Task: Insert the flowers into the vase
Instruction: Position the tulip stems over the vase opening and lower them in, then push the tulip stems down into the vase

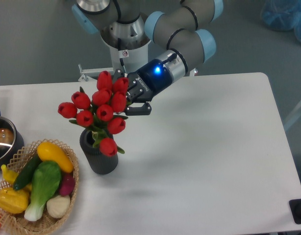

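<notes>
Dark grey ribbed vase (99, 155) stands below-left of the gripper (132, 100) — red tulip bunch (98, 110) rises from its mouth, stems inside, buds tilted toward the claw. Jaws partly hidden behind blooms; grip can't be told — fingers touch the bunch's right side.

The arm (180, 29) is built of thick grey tube sections with pale blue caps at the joints. Its silver base column (125, 34) carries a small red-and-white sticker just below the grey shoulder. Next to the arm's last grey joint sits a silver wrist ring, then a black body with a glowing blue light and white lettering. The gripper (133, 100) is black.
</notes>
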